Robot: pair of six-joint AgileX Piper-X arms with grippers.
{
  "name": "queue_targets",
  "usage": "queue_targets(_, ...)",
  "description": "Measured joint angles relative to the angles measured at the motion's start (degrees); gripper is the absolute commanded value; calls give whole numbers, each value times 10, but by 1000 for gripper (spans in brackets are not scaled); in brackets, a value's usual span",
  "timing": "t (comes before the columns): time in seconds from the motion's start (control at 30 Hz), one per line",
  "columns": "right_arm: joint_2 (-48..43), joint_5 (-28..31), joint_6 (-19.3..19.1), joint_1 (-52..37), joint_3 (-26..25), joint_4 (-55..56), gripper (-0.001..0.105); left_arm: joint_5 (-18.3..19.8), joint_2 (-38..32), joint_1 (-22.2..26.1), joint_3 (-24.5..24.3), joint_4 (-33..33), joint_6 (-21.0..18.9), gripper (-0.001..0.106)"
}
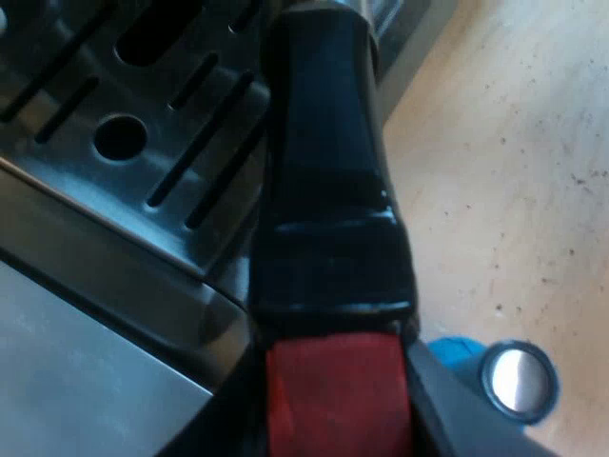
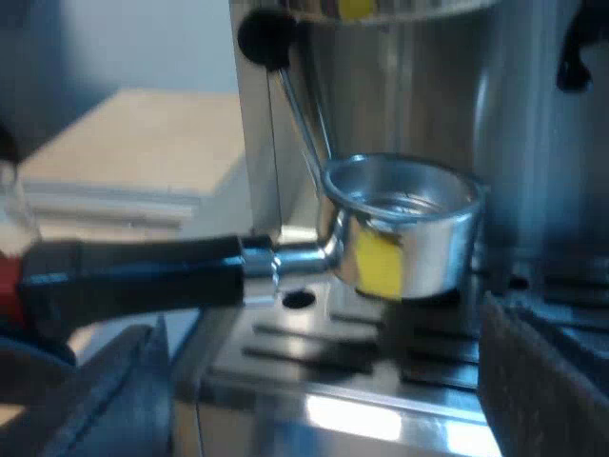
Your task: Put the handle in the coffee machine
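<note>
i was mid-insertion: my left jaws were clamped on the red end of the holder (image 2: pixel 404 238), whose basket hung over the drip tray (image 2: pixel 381 352) at the espresso machine (image 2: pixel 533 143) front, not yet locked. next, i judged, it needed lifting into the head, then a twist. my right jaws stood wide open and empty, facing the tray. the steam wand (image 2: pixel 300 114) sat just beside the basket. a blue tamper (image 1: pixel 514 381) lay on the counter (image 1: pixel 514 190) near the tray's edge.

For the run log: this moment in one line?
left gripper: jaws shut on holder | holder: over drip tray, not locked in | right gripper: jaws open, empty
</note>
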Motion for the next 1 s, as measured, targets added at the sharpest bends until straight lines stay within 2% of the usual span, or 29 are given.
queue_targets(0.13, 19, 19, -13, 0, 0, -48, 60, 3, 6, 4, -1, -2, 0, 1)
queue_targets(0.17, 35, 29, -28, -3, 0, -75, 58, 4, 5, 4, -1, -4, 0, 1)
queue_targets(0.53, 73, 25, -30, -45, -31, -106, 58, 11, 21, 17, -1, -30, -3, 1)
queue_targets(0.73, 100, -1, -33, -70, -59, -106, 58, 14, 27, 17, -28, -40, -7, 1)
queue_targets(1.0, 117, -6, -47, -80, -91, -108, 58, 19, 32, 17, -36, -43, -9, 1)
